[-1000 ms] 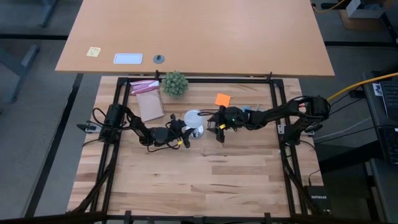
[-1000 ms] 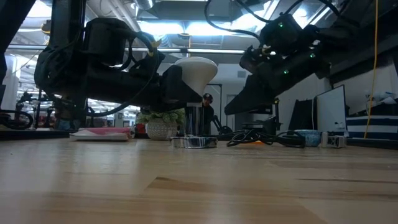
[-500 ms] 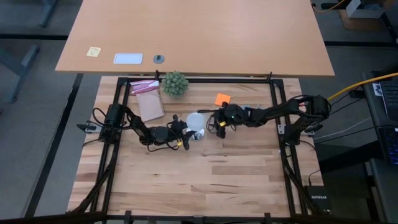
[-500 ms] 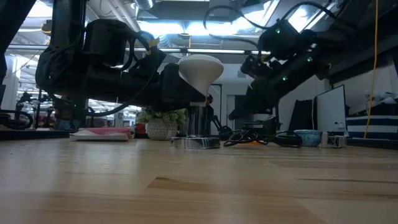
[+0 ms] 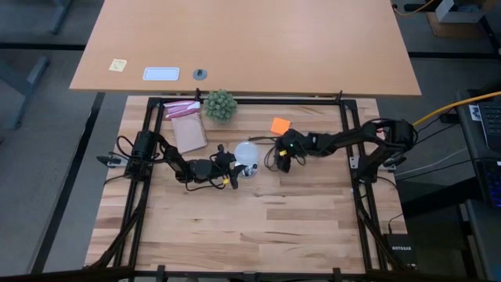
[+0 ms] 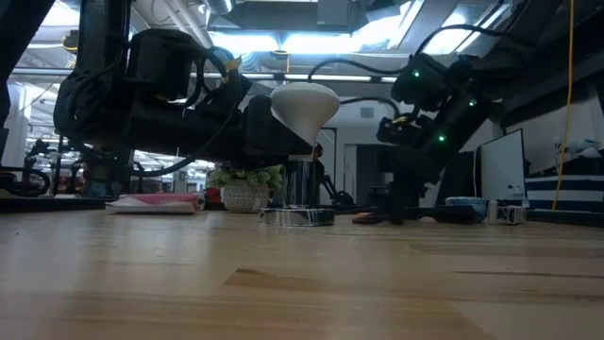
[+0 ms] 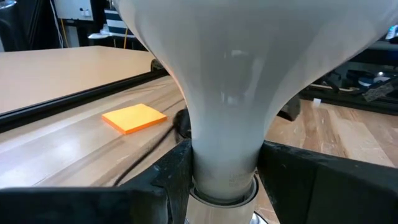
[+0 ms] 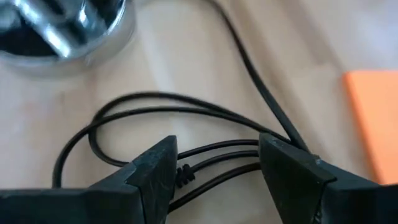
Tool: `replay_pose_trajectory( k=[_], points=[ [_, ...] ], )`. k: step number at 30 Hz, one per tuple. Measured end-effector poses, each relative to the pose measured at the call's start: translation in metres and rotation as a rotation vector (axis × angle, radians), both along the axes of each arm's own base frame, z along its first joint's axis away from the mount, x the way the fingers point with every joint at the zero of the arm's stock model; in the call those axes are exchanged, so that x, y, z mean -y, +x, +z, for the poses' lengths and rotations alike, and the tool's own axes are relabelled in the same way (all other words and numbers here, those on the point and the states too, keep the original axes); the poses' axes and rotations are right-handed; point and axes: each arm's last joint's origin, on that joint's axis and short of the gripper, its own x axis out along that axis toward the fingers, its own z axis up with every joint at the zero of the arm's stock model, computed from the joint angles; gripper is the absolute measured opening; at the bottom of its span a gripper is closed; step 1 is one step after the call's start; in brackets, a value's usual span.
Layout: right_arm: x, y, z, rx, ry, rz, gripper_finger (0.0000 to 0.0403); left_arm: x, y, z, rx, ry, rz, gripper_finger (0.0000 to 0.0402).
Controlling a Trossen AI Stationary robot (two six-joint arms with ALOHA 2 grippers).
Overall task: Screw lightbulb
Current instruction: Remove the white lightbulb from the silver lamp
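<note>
Your right gripper (image 5: 282,162) has backed away from socket (image 6: 296,216), jaws apart, empty. Left gripper (image 7: 224,171) stays clamped on lightbulb (image 6: 304,106), upright over socket; start threading.

Spiky green plant (image 5: 220,104) upper centre of the high view, pink packet (image 5: 181,109) left of it, orange note (image 5: 280,124) right.
</note>
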Motion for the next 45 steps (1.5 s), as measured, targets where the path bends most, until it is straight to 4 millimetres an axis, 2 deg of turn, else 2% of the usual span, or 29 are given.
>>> replay_pose_trajectory(
  k=[8,16,29,38,45],
  points=[
    [-0.032,-0.002,-0.005,-0.09,0.076,0.055,0.0227,0.0,0.0,0.0,0.0,0.0,0.014,0.0153],
    [-0.08,-0.002,-0.008,-0.119,0.209,0.133,0.0227,0.0,0.0,0.0,0.0,0.001,0.019,0.0153],
    [-0.158,-0.017,-0.008,-0.156,0.362,0.176,0.0227,0.0,0.0,0.0,-0.004,0.001,0.026,0.0153],
    [-0.186,-0.027,-0.009,-0.117,0.381,0.122,0.0227,-0.002,-0.001,0.0,-0.012,0.02,0.073,0.0153],
    [-0.198,-0.03,-0.006,-0.068,0.39,0.103,0.0227,-0.002,-0.001,-0.001,-0.015,0.023,0.088,0.0153]
  ],
)
